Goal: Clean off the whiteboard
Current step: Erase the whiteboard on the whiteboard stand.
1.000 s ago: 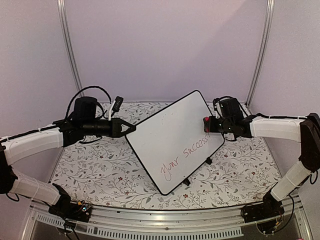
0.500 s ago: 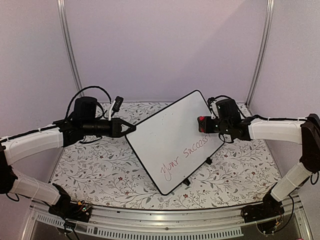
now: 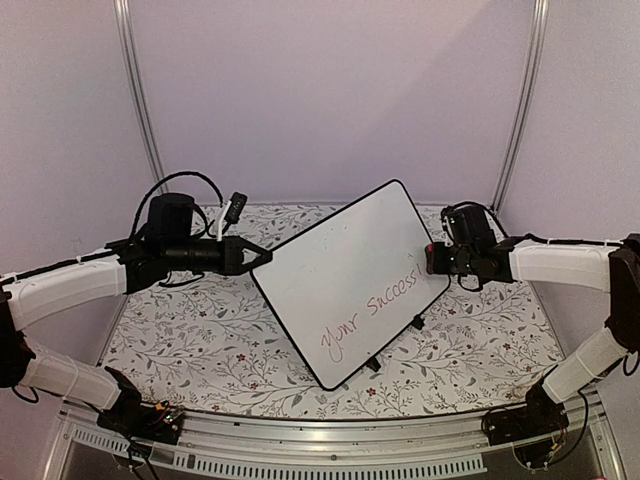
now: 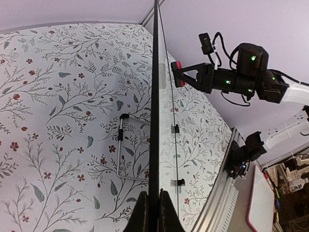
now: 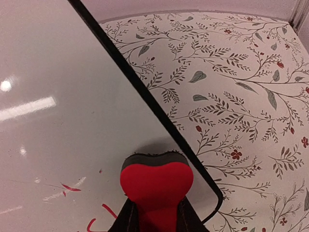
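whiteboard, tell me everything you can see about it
The whiteboard is a glossy white rectangle with rounded corners, a thin black rim and two small black feet on its lower right edge. Red handwriting reading "your success!" runs along that edge; the rest looks mostly clean. It is held tilted over the floral table, its left edge clamped in the shut jaws of the left gripper. The right gripper holds a red eraser at its face near the right edge.

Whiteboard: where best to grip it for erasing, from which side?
The whiteboard, by its thin left rim, from the left, jaws straddling the edge as the left gripper does. It stands propped up, so an edge pinch leaves its written face free for the eraser.
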You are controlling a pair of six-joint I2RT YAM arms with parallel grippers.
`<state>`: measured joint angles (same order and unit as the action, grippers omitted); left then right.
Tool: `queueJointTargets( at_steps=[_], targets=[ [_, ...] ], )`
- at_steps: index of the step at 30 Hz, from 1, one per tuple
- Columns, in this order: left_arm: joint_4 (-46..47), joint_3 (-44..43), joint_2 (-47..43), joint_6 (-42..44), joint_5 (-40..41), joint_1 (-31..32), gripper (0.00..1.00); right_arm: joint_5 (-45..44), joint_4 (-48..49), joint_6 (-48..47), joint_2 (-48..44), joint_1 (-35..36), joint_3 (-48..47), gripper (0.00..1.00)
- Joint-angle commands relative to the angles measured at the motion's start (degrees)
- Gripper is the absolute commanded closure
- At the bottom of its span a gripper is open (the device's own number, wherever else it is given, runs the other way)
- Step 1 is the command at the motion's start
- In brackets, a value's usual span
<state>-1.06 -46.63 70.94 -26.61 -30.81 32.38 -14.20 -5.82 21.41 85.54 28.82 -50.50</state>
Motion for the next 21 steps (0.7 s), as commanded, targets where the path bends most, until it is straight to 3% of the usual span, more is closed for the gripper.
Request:
queueJointTargets(
  at_steps=[1,21],
  targets=[
    [-1.5,0.4,0.7,4.3,-1.4,1.0,1.00,4.6,1.4,-2.1,-0.7,0.4,1.7,0.78],
    [-1.5,0.3,1.4,4.3,-1.0,1.0,1.00,11.6,-4.1,-9.5,1.5,3.2,-4.5,0.78]
  ],
)
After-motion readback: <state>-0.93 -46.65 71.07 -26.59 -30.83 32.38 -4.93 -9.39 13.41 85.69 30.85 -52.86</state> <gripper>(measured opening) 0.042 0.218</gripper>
